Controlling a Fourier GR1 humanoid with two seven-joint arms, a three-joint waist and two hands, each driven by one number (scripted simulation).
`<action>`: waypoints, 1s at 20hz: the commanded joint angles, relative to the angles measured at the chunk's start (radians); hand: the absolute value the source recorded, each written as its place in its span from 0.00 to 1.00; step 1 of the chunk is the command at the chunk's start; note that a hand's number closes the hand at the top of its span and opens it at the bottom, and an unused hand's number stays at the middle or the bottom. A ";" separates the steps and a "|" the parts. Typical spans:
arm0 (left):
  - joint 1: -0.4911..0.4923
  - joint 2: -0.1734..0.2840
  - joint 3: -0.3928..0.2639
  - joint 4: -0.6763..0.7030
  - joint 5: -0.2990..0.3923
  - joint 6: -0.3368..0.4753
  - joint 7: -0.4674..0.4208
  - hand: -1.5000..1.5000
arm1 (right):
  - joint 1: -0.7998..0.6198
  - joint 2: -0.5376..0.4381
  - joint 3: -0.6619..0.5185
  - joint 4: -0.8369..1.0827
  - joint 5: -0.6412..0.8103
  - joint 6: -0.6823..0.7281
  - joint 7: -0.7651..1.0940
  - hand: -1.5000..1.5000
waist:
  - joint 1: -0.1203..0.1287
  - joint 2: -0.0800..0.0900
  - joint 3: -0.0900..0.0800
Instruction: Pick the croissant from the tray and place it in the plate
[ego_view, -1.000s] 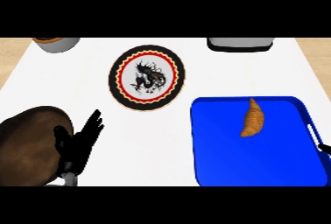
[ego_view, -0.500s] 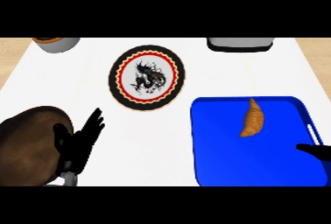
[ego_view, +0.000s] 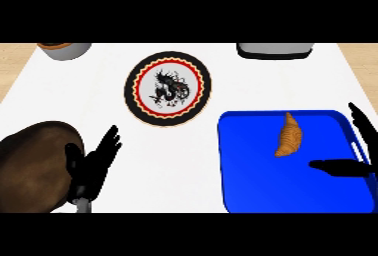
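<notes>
A golden-brown croissant (ego_view: 289, 135) lies upright-long in the upper middle of the blue tray (ego_view: 258, 185) at the right. The round plate (ego_view: 167, 88), black-rimmed with a dark dragon figure on white, sits left of the tray, further back. My right hand (ego_view: 356, 150) comes in from the right edge over the tray, open, thumb pointing left just below and right of the croissant, apart from it. My left hand (ego_view: 92, 162) rests open at the lower left, fingers up.
A large brown rounded object (ego_view: 29, 167) sits at the lower left beside my left hand. A grey bowl (ego_view: 66, 49) stands at the back left and a grey container (ego_view: 275, 49) at the back right.
My right hand has moved in from the right edge over the tray toward the croissant. The left hand, croissant and plate have not moved.
</notes>
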 joint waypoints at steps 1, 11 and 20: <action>-0.024 -0.048 -0.011 0.011 -0.017 0.022 0.023 0.50 | -0.014 0.044 0.003 0.008 0.017 0.047 0.030 0.00 | -0.002 0.000 0.000; -0.053 -0.045 0.031 -0.004 -0.034 -0.006 0.041 0.50 | -0.058 0.130 0.017 0.017 0.152 0.047 0.081 0.00 | -0.002 0.000 0.000; -0.080 -0.068 0.054 0.084 -0.059 -0.005 -0.001 0.50 | -0.096 0.151 0.002 0.149 0.260 0.036 0.088 0.00 | -0.003 0.001 0.000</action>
